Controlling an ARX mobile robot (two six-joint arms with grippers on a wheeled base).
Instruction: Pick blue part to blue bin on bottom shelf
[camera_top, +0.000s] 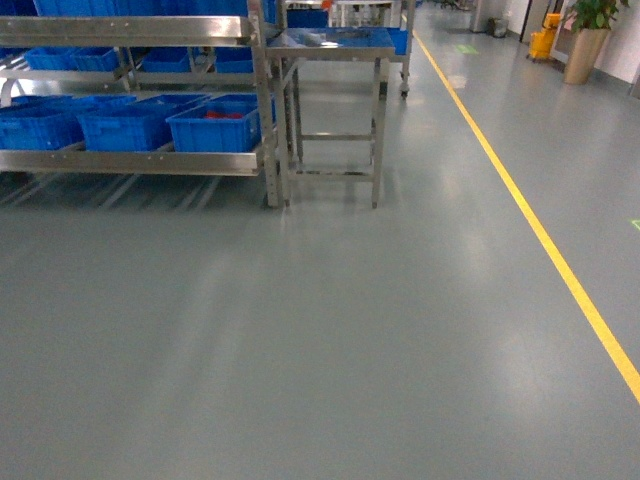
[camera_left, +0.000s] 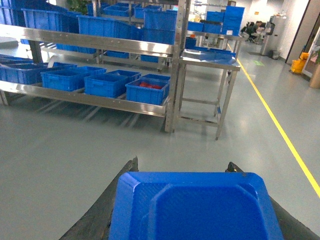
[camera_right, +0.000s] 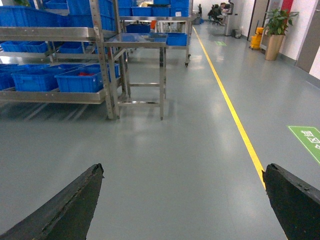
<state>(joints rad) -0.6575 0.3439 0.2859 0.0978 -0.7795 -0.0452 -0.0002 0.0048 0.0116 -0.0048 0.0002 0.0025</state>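
Note:
In the left wrist view my left gripper (camera_left: 183, 164) is shut on the blue part (camera_left: 195, 210), a bright-blue plastic piece with bevelled edges that fills the gap between the black fingers (camera_left: 117, 192). It hangs over bare floor, well short of the rack. Several blue bins (camera_left: 146, 91) stand in a row on the bottom shelf (camera_left: 90, 98). The rightmost bin (camera_top: 215, 127) holds something red. My right gripper (camera_right: 182, 170) is open over the floor with nothing in it. Neither gripper shows in the head view.
A steel table (camera_top: 330, 45) stands right of the rack's corner post (camera_top: 268, 120). More blue bins sit on the rack's upper level (camera_left: 100, 44). A yellow floor line (camera_top: 540, 235) runs along the right. A potted plant (camera_top: 585, 45) and a yellow bucket (camera_top: 548, 42) stand far right.

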